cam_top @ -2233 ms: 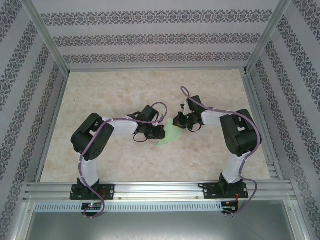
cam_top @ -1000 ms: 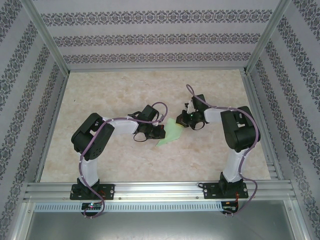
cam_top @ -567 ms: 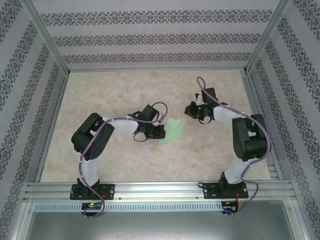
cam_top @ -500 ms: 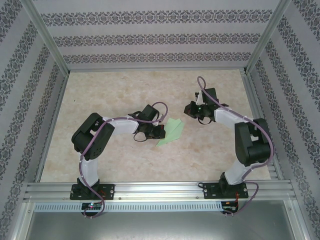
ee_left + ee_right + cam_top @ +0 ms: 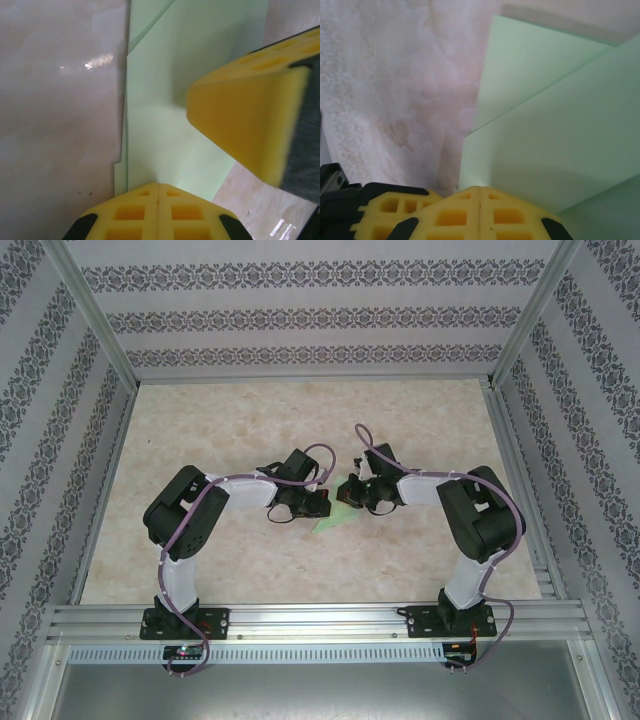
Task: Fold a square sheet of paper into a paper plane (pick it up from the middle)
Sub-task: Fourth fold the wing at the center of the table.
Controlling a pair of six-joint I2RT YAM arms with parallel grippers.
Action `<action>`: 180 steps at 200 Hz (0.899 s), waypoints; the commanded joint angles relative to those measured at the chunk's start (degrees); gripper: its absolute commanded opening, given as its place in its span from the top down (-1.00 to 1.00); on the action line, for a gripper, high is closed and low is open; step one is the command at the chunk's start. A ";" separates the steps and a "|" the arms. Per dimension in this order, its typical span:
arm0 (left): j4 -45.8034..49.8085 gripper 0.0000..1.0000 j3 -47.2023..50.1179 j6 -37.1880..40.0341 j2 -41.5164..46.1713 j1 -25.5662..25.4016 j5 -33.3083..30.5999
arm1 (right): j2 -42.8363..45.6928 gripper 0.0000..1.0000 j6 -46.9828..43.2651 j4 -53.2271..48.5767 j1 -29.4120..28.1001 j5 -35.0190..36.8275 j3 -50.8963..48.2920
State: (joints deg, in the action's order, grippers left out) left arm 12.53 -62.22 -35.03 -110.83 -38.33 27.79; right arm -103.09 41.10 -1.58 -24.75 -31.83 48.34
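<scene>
Sheet of paper (image 5: 170, 100): pale green, partly folded, lying flat on the bench (image 5: 200, 440), about mid-bench between the two arms. In the left wrist view the layers are stacked and step out along the left edge. In the right wrist view a diagonal flap lies over a lower layer.

State of left gripper (image 5: 158, 200): fingers drawn together, tips meeting at a seam, set at the near edge of the paper. No paper is seen between the pads, so this reads as pressing down, not pinching.

State of right gripper (image 5: 480, 200): likewise closed tip to tip, sitting at the paper's edge where flap and lower layer meet. In the left wrist view one of its yellow fingers comes in over the sheet from the right. Cannot tell whether it touches.

Handling, as judgement:
- The paper is very light and thin. It will likely slide on the smooth bench unless one gripper pins it.
- It is limp across a span but holds a crease, so the folded edges are the stiffer places.
- It creases or tears easily, so stray pressure off the fold line would mark it.
- Best hold: pin it flat near the centre crease with one closed gripper. Lift a free flap edge with the other, pinching close to the edge.
</scene>
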 commanded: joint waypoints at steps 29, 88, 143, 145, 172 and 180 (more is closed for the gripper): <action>6.71 1.00 -0.72 1.03 -0.39 -0.26 -1.43 | -4.05 1.00 0.11 -1.86 -0.35 2.03 0.39; 2.50 0.64 -0.49 -2.50 5.16 -0.27 4.69 | -5.45 1.00 -1.20 -5.92 -0.38 4.74 0.53; 0.41 0.50 3.46 -5.87 5.64 -1.53 6.18 | -6.66 1.00 -1.11 -7.47 -0.47 5.47 1.23; 0.39 0.50 3.43 -5.92 5.63 -1.54 6.26 | -6.68 1.00 -1.07 -7.53 -0.25 5.47 1.23; 1.15 0.47 3.40 -5.96 5.55 -2.01 6.35 | -6.99 1.00 -1.08 -7.85 -0.47 5.81 1.28; 1.23 0.47 3.56 -6.00 5.81 -1.97 6.05 | -6.99 1.00 -1.11 -7.92 -0.47 5.91 1.32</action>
State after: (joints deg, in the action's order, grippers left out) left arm 14.17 -58.94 -39.83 -106.21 -39.46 32.97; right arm -105.93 40.88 -4.54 -24.75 -32.27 50.70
